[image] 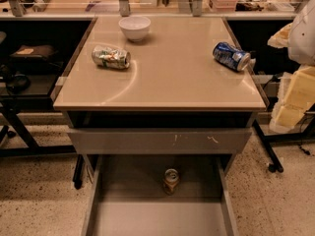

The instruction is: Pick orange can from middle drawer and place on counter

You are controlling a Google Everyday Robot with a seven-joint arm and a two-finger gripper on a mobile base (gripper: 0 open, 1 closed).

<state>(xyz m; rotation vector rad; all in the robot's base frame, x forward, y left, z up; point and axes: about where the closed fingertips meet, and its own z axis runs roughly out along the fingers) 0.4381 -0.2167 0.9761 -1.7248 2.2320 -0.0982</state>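
Observation:
The orange can (171,180) stands upright on the floor of the open middle drawer (123,191), near its back and about centred, with its silver top showing. The drawer is pulled out towards me below the counter (167,77). My gripper (291,104) hangs at the right edge of the view, beside the counter's right front corner. It is well above and to the right of the orange can and holds nothing that I can see.
On the counter, a white bowl (135,27) sits at the back, a crushed green-white can (111,57) lies at the left and a blue can (231,56) lies at the right edge. A grey scratched front panel (157,140) sits above the drawer. Desk legs stand on both sides.

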